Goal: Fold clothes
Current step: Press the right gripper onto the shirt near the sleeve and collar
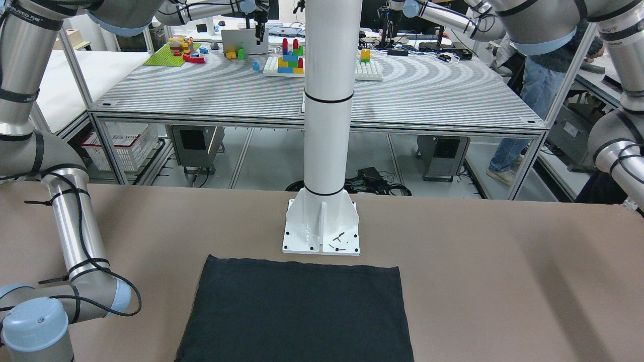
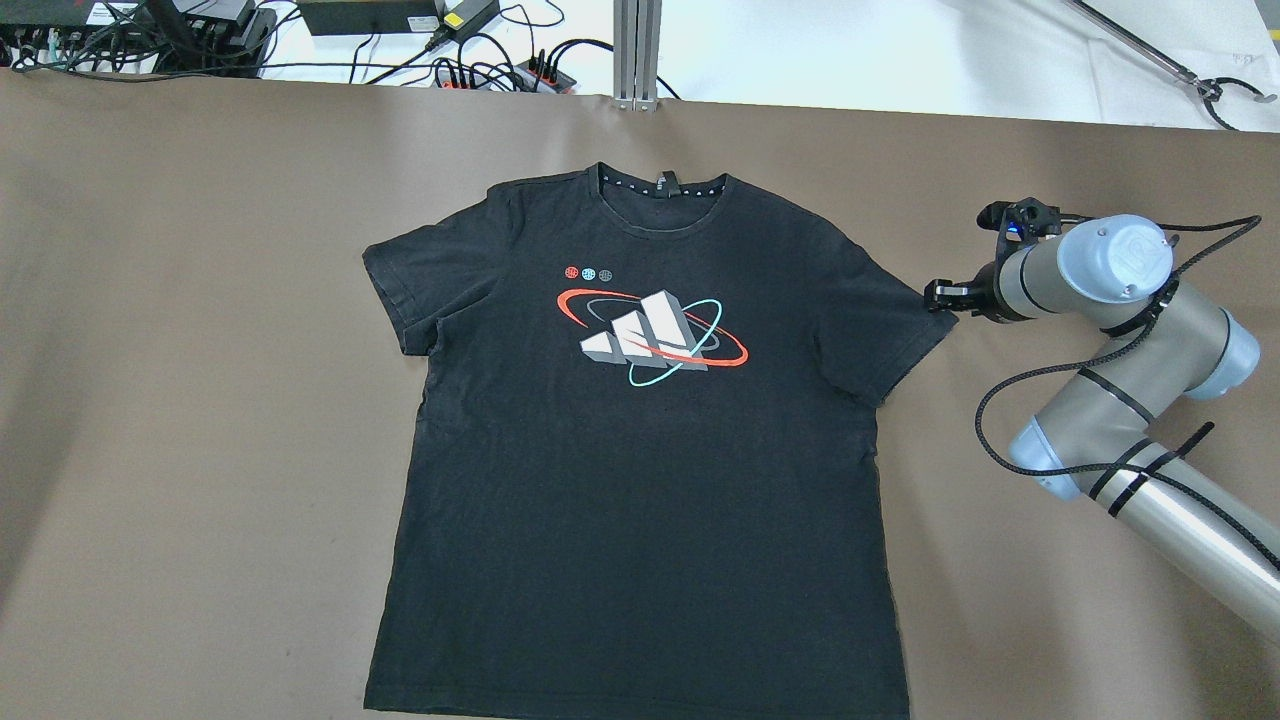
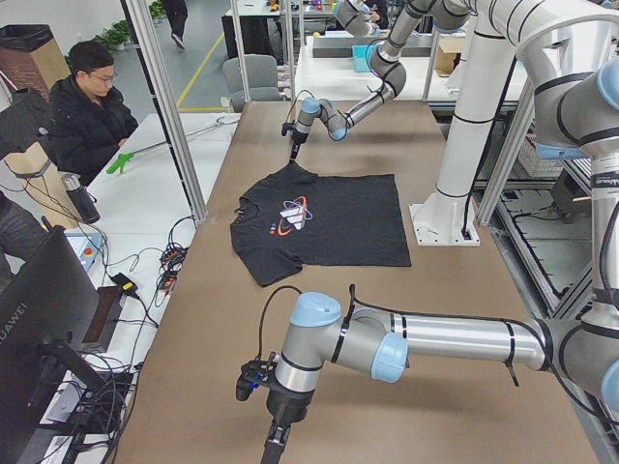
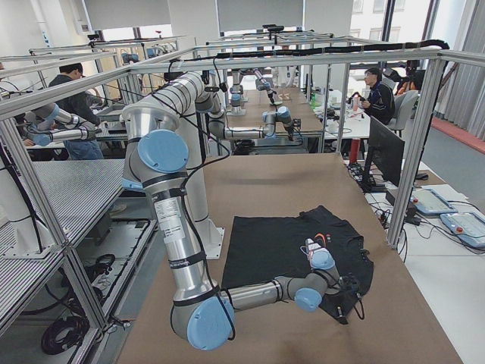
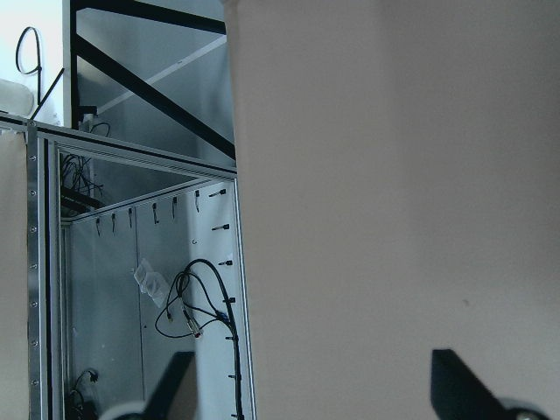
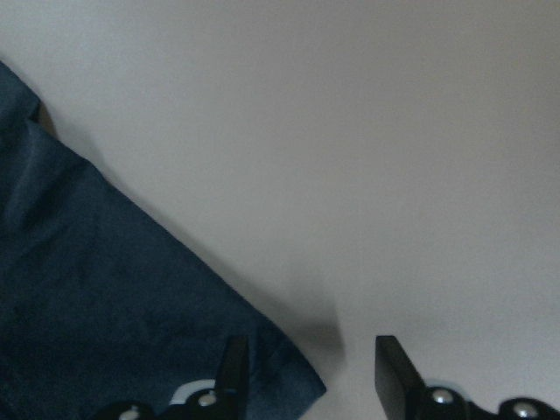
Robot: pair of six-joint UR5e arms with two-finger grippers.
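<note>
The black T-shirt [image 2: 640, 450] lies flat on the brown counter [image 2: 200, 400], hem just beside the white pillar [image 1: 327, 100]. The right pincer [image 6: 306, 350], spread, straddles a sleeve corner far from the pillar. The left pincer [image 5: 312, 363], also spread, hangs at the counter's edge.

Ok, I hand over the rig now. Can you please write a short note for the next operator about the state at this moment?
Left gripper: open and empty, near the left end of the table, far from the shirt.
Right gripper: open, at the corner of the sleeve on the robot's right side, not yet closed on it.
Black T-shirt: lies flat in the middle of the table, print up, collar away from the robot.
Done: nothing is folded.
Left: all the folds. Grasping that sleeve looks like the likely next step.
</note>
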